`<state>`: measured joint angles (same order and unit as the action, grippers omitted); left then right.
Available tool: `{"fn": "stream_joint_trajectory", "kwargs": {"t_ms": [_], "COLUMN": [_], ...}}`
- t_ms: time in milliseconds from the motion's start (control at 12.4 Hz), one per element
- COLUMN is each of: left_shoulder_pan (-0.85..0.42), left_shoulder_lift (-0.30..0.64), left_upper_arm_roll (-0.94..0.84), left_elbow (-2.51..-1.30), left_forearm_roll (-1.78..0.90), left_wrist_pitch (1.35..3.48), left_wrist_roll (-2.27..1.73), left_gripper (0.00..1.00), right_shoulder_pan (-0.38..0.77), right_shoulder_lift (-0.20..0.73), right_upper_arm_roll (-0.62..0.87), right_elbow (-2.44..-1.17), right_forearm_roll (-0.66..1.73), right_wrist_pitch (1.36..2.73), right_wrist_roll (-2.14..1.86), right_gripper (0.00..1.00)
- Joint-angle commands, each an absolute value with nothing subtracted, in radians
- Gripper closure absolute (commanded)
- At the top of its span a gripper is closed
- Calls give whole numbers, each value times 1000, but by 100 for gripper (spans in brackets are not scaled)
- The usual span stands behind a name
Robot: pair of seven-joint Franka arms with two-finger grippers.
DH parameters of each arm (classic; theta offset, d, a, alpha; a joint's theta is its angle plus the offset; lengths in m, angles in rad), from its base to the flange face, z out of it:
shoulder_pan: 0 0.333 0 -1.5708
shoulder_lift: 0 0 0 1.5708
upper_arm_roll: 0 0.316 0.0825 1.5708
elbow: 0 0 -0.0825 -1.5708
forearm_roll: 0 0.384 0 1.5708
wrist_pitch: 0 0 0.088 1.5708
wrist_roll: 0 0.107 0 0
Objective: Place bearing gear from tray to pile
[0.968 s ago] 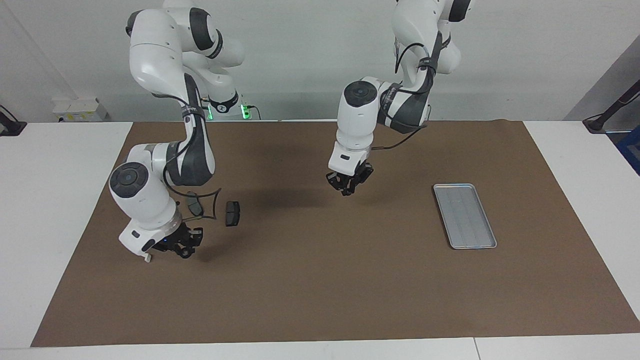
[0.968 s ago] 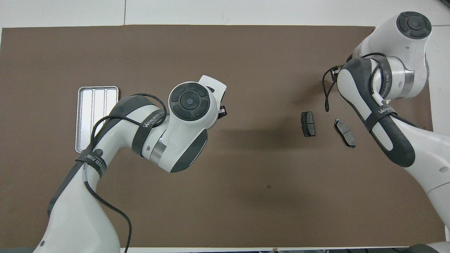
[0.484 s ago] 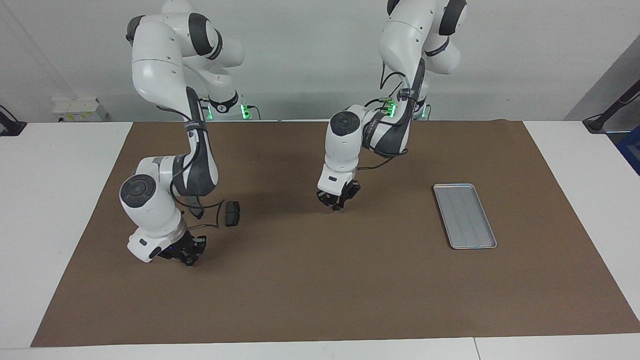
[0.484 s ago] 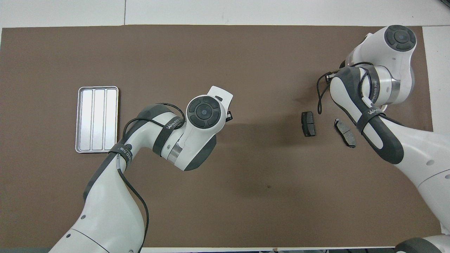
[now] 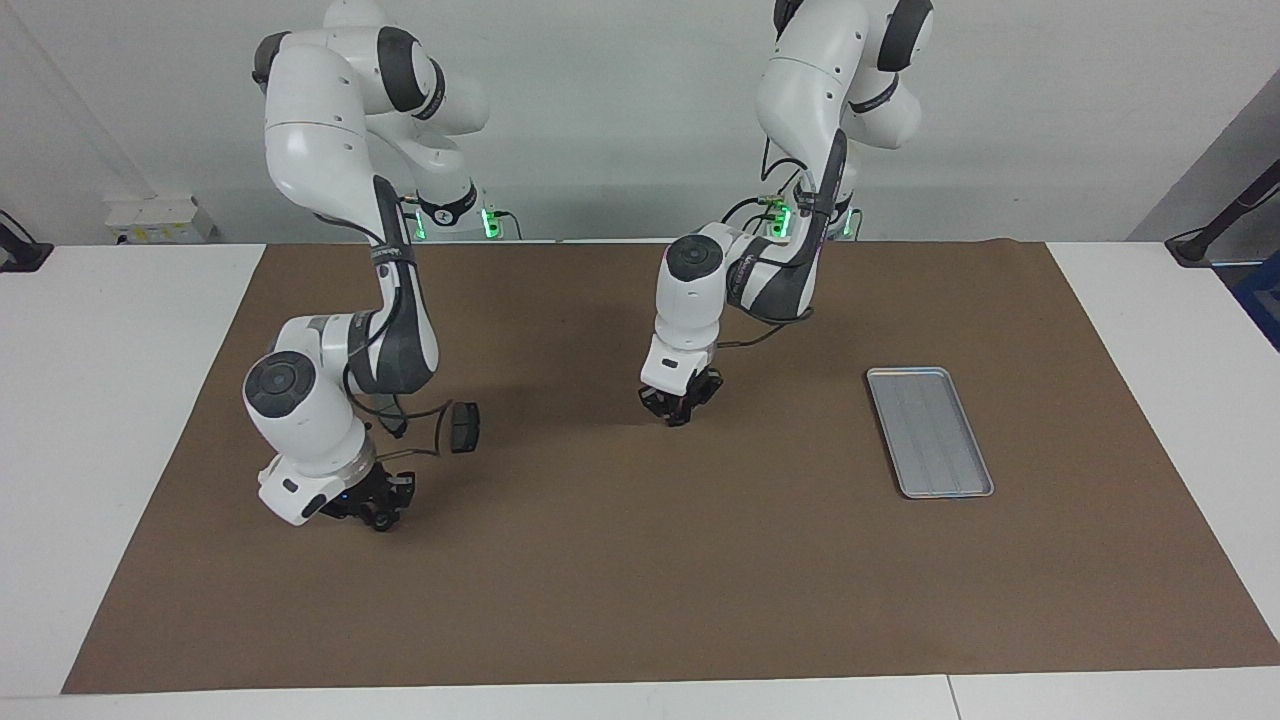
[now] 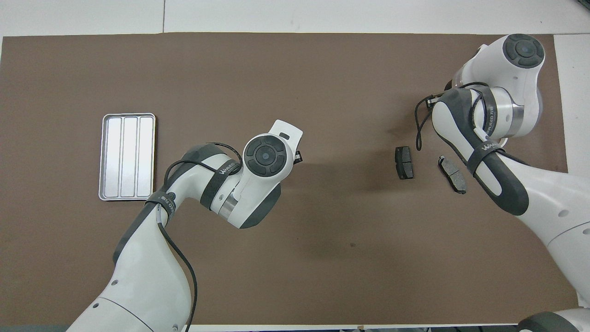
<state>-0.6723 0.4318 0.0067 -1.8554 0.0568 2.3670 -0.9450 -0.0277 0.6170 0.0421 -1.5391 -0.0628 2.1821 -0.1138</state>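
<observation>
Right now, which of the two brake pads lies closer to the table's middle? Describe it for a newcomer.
Start at the brown mat, toward the right arm's end. Two dark grey brake pads lie there side by side. The one wanted, the squarer brake pad, lies clear of the arm; its neighbour sits angled beside the arm's link.

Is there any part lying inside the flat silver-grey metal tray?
No, the flat silver-grey metal tray shows only its bare ribbed floor in the overhead view.
</observation>
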Motion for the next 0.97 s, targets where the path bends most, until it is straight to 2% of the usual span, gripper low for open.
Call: {"fn": "stream_joint_trajectory", "kwargs": {"t_ms": [0,81,161,404,646,888], "left_shoulder_pan": [-687,-674,-646,-493,-248,-45], "left_shoulder_lift": [407,399,368,185,97,74], "left_upper_arm_roll": [25,26,29,31,35,37], "left_elbow": [-1881,-1840,-1806,-1787,-1645,-1534], "left_forearm_roll": [84,84,84,81,80,63], "left_wrist_pitch": [2357,2291,2220,2122,1976,1875], "left_wrist_roll": [-953,-942,-918,-751,-458,-215], "left_gripper": [0,0,0,0,0,0], "right_shoulder_pan": [-40,-37,-29,-3,153,355], "right_shoulder_lift": [606,603,598,566,537,538], "right_upper_arm_roll": [55,55,55,63,63,63], "right_elbow": [-1555,-1554,-1554,-1542,-1482,-1453], "right_forearm_roll": [-51,-49,-49,-49,-48,-48], "right_wrist_pitch": [2195,2191,2184,2119,2008,1996], "right_wrist_roll": [-124,-123,-115,-23,313,770], "right_gripper": [9,3,2,0,0,0]}}
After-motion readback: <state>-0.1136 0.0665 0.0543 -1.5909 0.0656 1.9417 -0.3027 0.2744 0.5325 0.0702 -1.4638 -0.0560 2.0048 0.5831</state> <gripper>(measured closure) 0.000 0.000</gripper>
